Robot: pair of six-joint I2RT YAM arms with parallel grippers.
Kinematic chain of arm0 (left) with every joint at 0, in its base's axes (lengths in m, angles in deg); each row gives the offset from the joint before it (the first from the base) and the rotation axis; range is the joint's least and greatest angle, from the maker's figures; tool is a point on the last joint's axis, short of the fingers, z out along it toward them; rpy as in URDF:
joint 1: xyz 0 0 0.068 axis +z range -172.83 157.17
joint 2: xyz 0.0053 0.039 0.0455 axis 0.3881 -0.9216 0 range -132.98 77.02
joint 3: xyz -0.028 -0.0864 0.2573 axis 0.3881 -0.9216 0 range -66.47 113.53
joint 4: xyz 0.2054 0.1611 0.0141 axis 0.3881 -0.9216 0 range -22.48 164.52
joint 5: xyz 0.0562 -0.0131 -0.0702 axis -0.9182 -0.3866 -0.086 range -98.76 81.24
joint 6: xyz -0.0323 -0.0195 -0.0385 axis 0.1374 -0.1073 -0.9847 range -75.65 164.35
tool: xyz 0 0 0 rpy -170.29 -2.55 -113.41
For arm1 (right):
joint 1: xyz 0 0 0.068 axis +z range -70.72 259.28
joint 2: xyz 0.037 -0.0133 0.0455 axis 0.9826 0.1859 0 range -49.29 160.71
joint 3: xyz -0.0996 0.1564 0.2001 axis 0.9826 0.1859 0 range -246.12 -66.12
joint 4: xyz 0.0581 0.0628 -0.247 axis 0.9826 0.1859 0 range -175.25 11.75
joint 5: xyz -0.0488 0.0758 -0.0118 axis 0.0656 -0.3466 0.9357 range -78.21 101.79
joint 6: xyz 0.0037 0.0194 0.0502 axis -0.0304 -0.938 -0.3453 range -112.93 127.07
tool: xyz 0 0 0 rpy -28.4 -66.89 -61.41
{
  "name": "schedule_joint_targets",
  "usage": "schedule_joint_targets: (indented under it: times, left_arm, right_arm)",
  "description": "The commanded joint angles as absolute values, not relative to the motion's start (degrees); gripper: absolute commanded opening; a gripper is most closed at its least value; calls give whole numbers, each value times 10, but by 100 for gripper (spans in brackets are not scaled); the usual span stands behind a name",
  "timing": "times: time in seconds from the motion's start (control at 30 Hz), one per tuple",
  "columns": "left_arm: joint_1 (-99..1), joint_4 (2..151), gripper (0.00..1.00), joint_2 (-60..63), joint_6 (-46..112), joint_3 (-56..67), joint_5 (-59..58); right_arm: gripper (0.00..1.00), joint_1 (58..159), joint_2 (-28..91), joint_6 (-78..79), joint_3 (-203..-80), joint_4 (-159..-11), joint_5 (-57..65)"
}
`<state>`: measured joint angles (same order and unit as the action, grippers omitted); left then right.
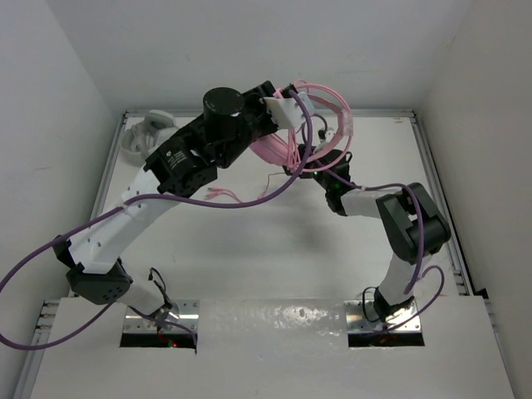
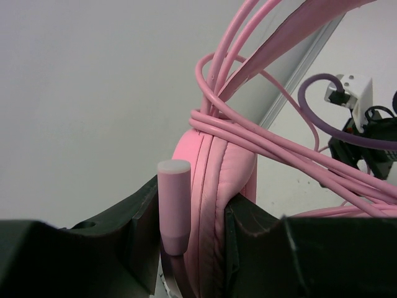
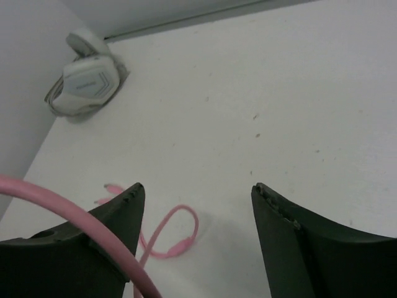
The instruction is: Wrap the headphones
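From above, the black left arm (image 1: 191, 158) hides part of the pink over-ear headphones (image 1: 270, 151); their thin pink cable (image 3: 62, 203) runs off the right wrist view's left and bottom edges.

You have no legible text to log. The grey-white headphones (image 3: 87, 84) carry a faint printed mark on the earcup, too small to read.
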<state>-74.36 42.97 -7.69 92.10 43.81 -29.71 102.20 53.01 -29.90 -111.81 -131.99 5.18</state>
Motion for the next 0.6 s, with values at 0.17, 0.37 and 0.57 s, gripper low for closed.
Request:
schedule_joint_targets:
  times: [0.17,0.37,0.57]
  left_arm:
    - [-741,510,0,-63,905,477,-301]
    - [-684,487,0,-126,872,592,-323]
    - [-645,514,0,-185,857,699,-313]
  right_arm:
    - [3,1024,614,-364,-1205,-1432,95]
    - [0,1044,596,-360,-1110,-1416,51]
    - [0,1105,541,-307,-1043,-1349,41]
